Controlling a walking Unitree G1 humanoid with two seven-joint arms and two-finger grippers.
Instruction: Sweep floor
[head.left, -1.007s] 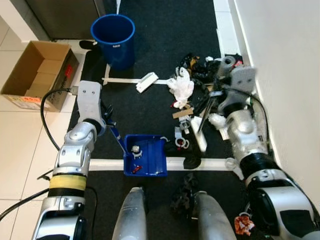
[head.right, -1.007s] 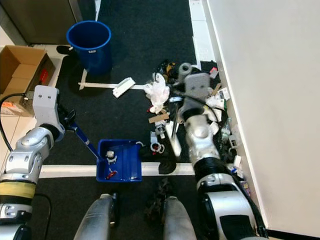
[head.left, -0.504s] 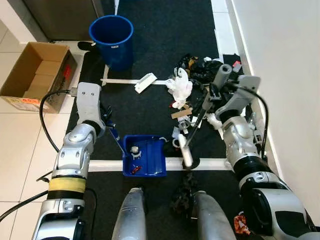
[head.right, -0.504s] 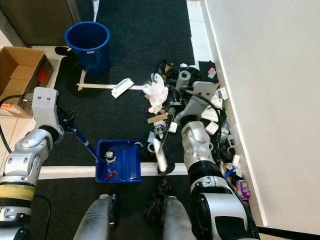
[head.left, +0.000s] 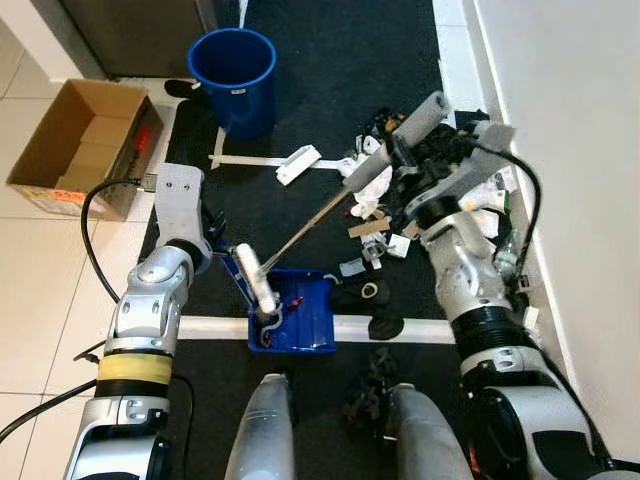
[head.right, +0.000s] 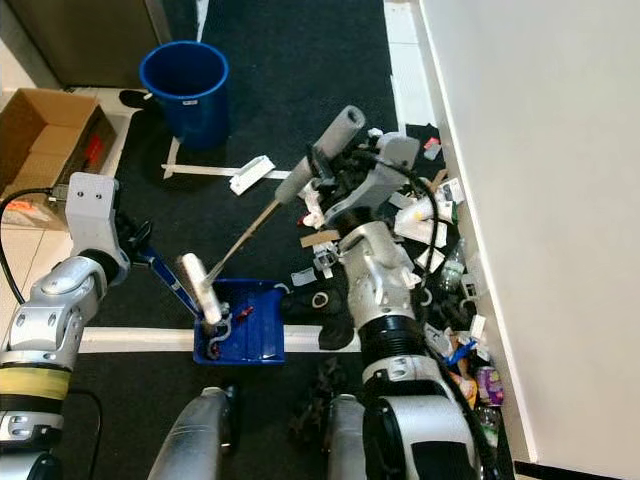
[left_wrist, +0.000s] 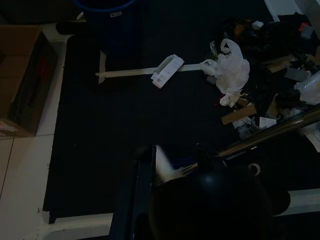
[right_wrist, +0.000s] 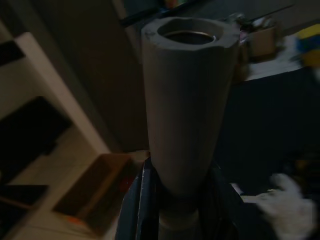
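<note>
No text, brand or number can be read here. The round blue plastic bucket (head.left: 233, 75) carries a small white label on its side, but the print on it is too small to read. The brown cardboard box (head.left: 78, 150) has a red mark and an orange sticker on its outer wall, and both are too blurred to make out.

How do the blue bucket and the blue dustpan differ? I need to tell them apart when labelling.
The blue bucket is a tall round tub standing upright beside the cardboard box; the blue dustpan is a flat, shallow tray on the floor by the white line. The dustpan holds small debris and the brush head; the bucket's inside looks dark. Both are blue plastic.
</note>
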